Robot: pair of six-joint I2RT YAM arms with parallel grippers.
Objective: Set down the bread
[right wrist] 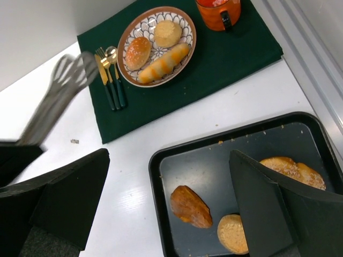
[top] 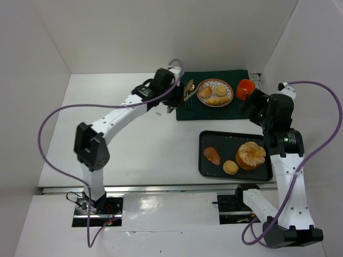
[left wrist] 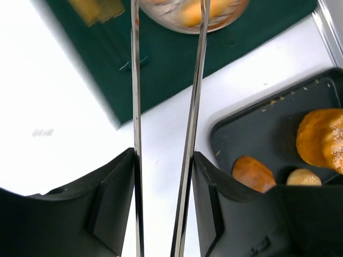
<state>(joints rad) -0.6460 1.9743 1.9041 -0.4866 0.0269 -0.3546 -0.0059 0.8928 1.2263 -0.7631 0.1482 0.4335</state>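
Note:
A patterned plate on a green mat holds three pieces of bread: two round rolls and a long striped one. My left gripper holds a pair of metal tongs. The tongs' two arms run forward between the fingers, and their empty tips reach the near-left rim of the plate. A black tray carries a dark oval bread, a small round one and a large sugared one. My right gripper hangs open above the tray.
An orange mug stands on the mat to the right of the plate. Gold and green cutlery lies on the mat to the plate's left. White walls close in the table on three sides.

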